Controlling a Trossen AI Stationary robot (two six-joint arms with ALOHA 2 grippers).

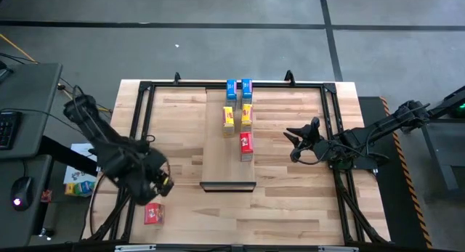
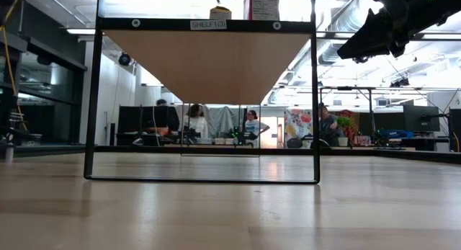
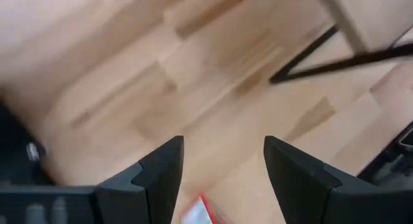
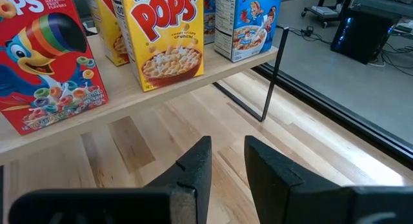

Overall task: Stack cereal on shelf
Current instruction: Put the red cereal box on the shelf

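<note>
Over on the left, the left gripper (image 1: 161, 181) hangs well above the near-left part of the butcher-block tabletop (image 1: 290, 201), fingers (image 3: 161, 175) spread wide apart with nothing between them, and a red cereal box (image 1: 152, 213) lies flat on the wood just beside it, toward the table's front edge; the left wrist view catches only a red corner of that box (image 3: 201, 211) below the open fingers. Moving to the middle, the shelf (image 1: 229, 157) runs down the table's centre on its black frame (image 1: 142, 107), the dark lip (image 1: 228, 186) at its near end. Five boxes stand on it: two blue boxes (image 1: 239, 88) side by side at the far end, two yellow Corn Pops boxes (image 1: 238, 115) just in front of them, and a red Froot Loops box (image 1: 246, 145) nearest, on the right-hand edge. To the right, the right gripper (image 1: 296, 143) hovers off the shelf's right side, level with the red box and apart from it, its fingers (image 4: 193, 166) slightly parted and empty, pointing at the row of boxes.
</note>
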